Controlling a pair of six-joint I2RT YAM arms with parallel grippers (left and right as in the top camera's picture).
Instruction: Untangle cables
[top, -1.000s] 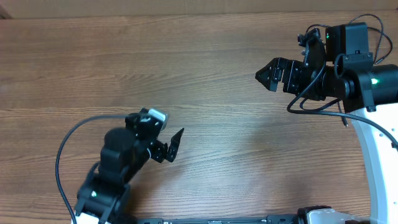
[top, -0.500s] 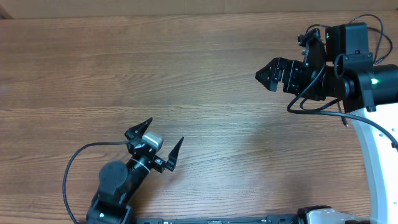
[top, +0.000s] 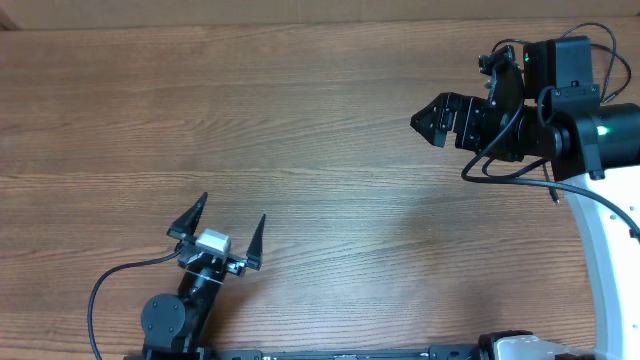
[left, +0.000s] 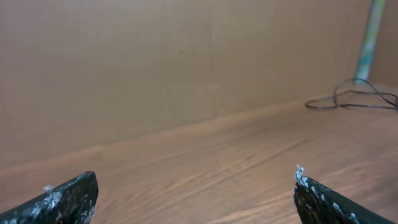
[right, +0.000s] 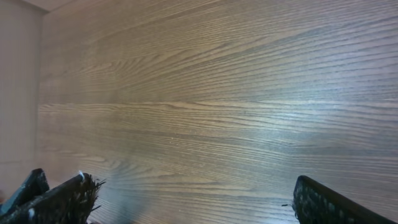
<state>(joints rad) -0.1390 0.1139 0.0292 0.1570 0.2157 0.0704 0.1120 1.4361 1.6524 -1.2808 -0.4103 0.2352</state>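
Thin black cables (left: 356, 98) lie in loose loops on the wooden table far off at the right of the left wrist view, close to the back wall. Black cables also show by both arms in the overhead view. My left gripper (top: 232, 208) (left: 194, 177) is near the front edge, left of centre, pointing toward the back, open and with nothing between its fingers. At the far right my right gripper (top: 428, 115) (right: 189, 180) points left over bare wood, open and holding nothing.
The wooden table (top: 330, 150) fills the overhead view. A brown wall (left: 155, 62) closes off the back. The thicker black wires (top: 500, 165) hang from the right arm at the right, and the left arm's wire (top: 100, 290) curves at the front left.
My left arm has pulled back toward the front edge and shifted left, its gripper turning to point at the back wall. The right arm has not moved.
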